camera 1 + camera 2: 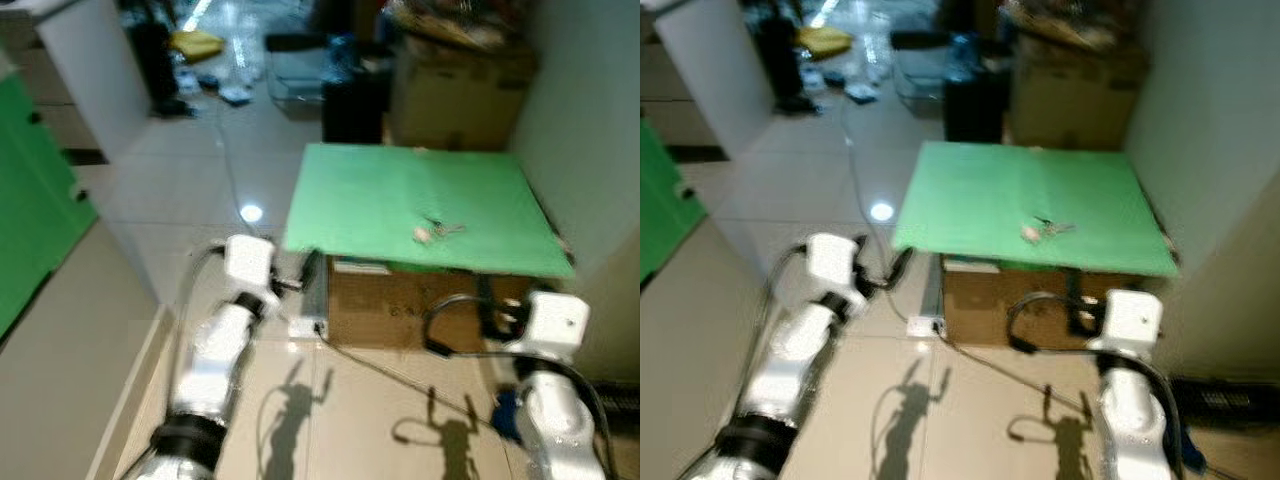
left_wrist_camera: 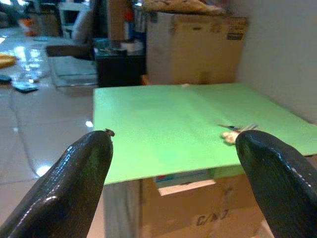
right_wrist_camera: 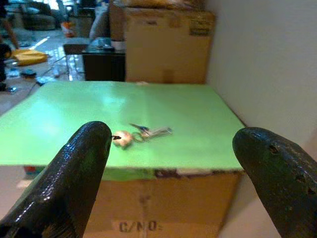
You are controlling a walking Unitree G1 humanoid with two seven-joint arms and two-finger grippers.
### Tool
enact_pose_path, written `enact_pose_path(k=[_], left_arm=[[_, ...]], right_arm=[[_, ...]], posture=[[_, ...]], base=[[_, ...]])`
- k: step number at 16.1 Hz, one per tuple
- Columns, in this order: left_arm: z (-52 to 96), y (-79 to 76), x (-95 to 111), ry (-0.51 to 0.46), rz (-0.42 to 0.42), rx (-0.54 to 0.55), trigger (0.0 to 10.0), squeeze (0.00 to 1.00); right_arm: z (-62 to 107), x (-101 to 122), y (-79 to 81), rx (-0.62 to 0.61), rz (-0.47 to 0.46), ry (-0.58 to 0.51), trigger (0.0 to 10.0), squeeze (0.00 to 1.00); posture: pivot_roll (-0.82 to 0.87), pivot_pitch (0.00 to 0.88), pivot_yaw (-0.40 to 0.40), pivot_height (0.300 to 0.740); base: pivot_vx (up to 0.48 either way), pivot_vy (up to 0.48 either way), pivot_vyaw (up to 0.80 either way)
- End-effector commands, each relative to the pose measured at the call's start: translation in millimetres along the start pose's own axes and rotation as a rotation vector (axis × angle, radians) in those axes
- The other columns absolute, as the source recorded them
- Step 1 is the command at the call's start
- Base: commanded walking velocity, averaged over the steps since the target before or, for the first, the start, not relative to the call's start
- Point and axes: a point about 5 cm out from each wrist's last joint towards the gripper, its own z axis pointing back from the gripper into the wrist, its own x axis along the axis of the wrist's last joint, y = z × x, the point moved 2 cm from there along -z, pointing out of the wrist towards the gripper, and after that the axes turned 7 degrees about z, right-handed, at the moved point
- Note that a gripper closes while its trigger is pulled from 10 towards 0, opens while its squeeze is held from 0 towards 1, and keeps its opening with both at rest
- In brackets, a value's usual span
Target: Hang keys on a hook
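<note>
A small bunch of keys (image 1: 437, 231) with a pale fob lies on a green board (image 1: 400, 200) that tops a cardboard box (image 1: 400, 310). The keys (image 3: 141, 134) sit right of the board's middle, toward its near edge. My right gripper (image 3: 173, 178) is open, short of the box's near side, pointing at the keys. My left gripper (image 2: 173, 183) is also open, off the board's near left corner, and the keys (image 2: 237, 133) lie ahead of it to the right. Both wrists, left (image 1: 248, 262) and right (image 1: 553, 322), are raised before the box.
A white wall (image 1: 590, 130) runs along the right of the box. A bigger cardboard box (image 1: 455, 85) and a dark unit (image 1: 352, 105) stand behind the board. Cables (image 1: 400, 372) trail over the tiled floor. Clutter lies at the far left back, and a green panel (image 1: 30, 210) stands at left.
</note>
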Motion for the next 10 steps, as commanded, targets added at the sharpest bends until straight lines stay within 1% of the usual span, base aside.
enact_pose_path(k=[1, 3, 7, 10], left_arm=[[5.5, 11.4, 5, -0.016, -0.017, 0.023, 10.0, 0.00], [4.5, 9.3, 5, -0.016, -0.016, 0.006, 10.0, 0.00], [1.3, -0.5, 6, -0.019, -0.017, -0.049, 10.0, 0.00], [1.3, -2.6, 5, -0.012, -0.016, -0.067, 10.0, 0.00]], right_arm=[[-1.9, 4, 9.0, 0.027, -0.007, -0.008, 10.0, 0.00], [-2.7, 5, 9.2, 0.029, -0.002, -0.010, 10.0, 0.00], [-4.2, 7, 9.7, 0.027, -0.003, -0.021, 10.0, 0.00], [-1.3, 6, 10.0, 0.024, -0.004, -0.019, 10.0, 0.00]], posture=[[-0.14, 0.000, 0.039, 0.740], [-0.15, 0.000, 0.043, 0.740], [-0.16, 0.000, 0.060, 0.740], [-0.16, 0.000, 0.066, 0.740]], base=[[0.480, 0.000, 0.00], [0.480, 0.000, 0.00], [0.480, 0.000, 0.00], [0.480, 0.000, 0.00]])
